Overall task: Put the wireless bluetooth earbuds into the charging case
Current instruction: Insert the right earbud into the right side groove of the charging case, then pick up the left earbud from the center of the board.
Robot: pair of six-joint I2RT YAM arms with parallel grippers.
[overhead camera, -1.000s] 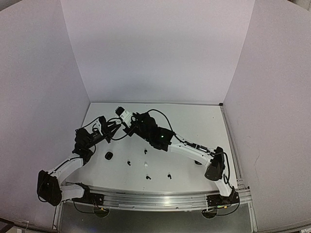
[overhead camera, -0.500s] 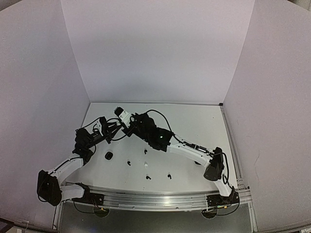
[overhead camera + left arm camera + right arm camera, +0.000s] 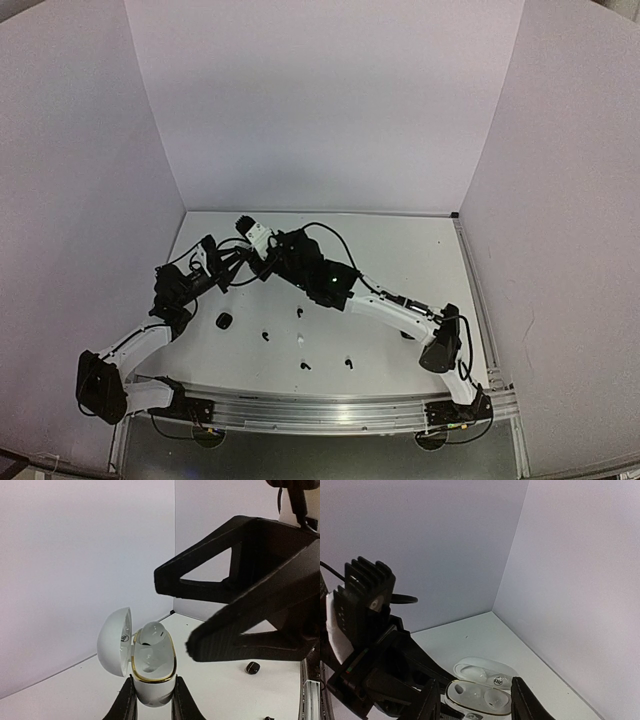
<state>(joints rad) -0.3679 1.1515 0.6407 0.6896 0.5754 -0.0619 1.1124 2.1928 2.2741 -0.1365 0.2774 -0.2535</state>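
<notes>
My left gripper (image 3: 152,684) is shut on a white charging case (image 3: 155,672) with a gold rim, held off the table with its lid (image 3: 114,641) swung open. One white earbud (image 3: 151,632) sits in the far socket; the near socket looks empty. Just above the case, my right gripper (image 3: 476,703) is open with nothing between its fingers (image 3: 431,702), which stand either side of the case (image 3: 470,694). Several more wireless bluetooth earbuds lie on the table: black ones (image 3: 265,335) (image 3: 348,362) and a white one (image 3: 299,341).
A small black case (image 3: 224,321) lies on the table near the left arm, also seen as the black case (image 3: 252,667). White walls close in the table at the back and both sides. The two wrists crowd together at the table's left rear.
The right wrist has shifted slightly over the held case. The left wrist has shifted slightly too; the earbuds on the table have not moved.
</notes>
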